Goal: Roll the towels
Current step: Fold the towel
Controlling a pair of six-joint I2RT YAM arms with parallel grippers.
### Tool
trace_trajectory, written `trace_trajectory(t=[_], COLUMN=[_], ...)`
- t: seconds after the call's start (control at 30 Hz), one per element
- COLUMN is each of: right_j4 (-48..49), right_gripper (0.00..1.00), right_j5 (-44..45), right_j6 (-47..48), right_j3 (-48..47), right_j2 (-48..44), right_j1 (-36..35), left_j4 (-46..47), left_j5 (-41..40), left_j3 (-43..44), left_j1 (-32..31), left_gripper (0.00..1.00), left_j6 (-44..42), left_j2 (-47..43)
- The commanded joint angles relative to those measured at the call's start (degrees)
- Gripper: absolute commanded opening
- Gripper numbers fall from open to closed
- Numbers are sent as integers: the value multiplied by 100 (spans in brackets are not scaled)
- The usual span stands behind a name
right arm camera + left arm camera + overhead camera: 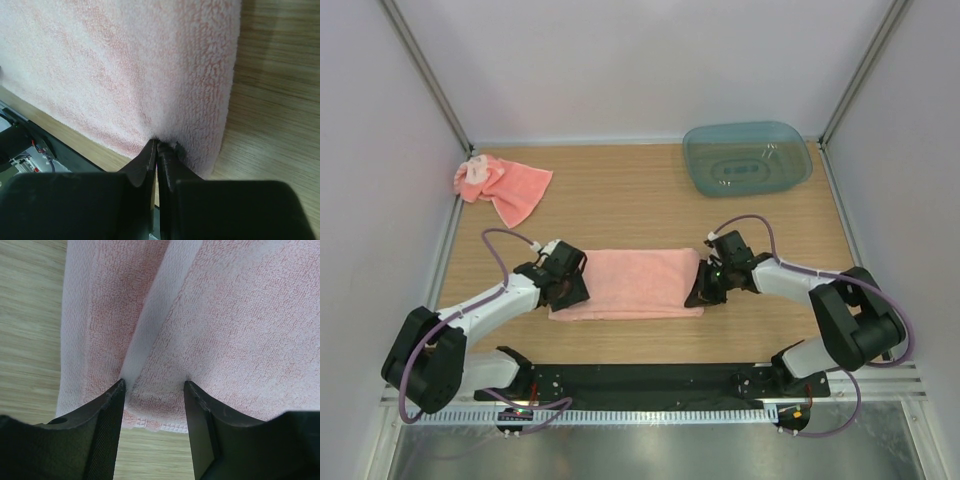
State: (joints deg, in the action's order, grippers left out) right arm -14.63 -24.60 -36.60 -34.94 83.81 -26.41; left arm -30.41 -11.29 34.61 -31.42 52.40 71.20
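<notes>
One salmon-pink towel (pixel 630 282) lies folded in a long strip across the near middle of the table. My left gripper (pixel 568 283) is at its left end, open, the fingertips touching the hemmed edge, as the left wrist view (pixel 154 384) shows on the towel (pixel 225 315). My right gripper (pixel 702 285) is at the right end. In the right wrist view it (pixel 159 144) is shut, pinching the edge of the towel (pixel 125 65). The second towel (pixel 505 185) lies crumpled at the far left corner.
A translucent blue-green plastic tub (pixel 745 158) stands at the far right. White walls enclose the table on three sides. A black mounting rail (pixel 640 382) runs along the near edge.
</notes>
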Motion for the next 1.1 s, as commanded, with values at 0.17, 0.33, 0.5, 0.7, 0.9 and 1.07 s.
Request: trace_trajectory(t=[0.17, 0.33, 0.5, 0.7, 0.9, 1.07], right_j4=[-584, -1173, -1515, -1341, -1007, -1006], right_gripper=[8, 8, 11, 12, 12, 12], right_j5=[1009, 1151, 1176, 1159, 1072, 975], right_j6=[38, 223, 381, 408, 513, 689], right_j3=[50, -906, -1638, -1885, -1876, -2218], right_j2=[-303, -365, -217, 521, 1330, 1858], right_j1=[-4, 5, 5, 268, 575, 953], left_j4=[421, 414, 299, 317, 466, 501], left_j5=[74, -14, -93, -23, 21, 109], left_j3=[-200, 89, 388, 564, 626, 898], left_j1=[-13, -22, -13, -5, 22, 285], left_gripper=[49, 48, 48, 48, 48, 47], left_j6=[78, -125, -160, -213, -256, -432], left_j2=[368, 649, 667, 991, 1221, 1528])
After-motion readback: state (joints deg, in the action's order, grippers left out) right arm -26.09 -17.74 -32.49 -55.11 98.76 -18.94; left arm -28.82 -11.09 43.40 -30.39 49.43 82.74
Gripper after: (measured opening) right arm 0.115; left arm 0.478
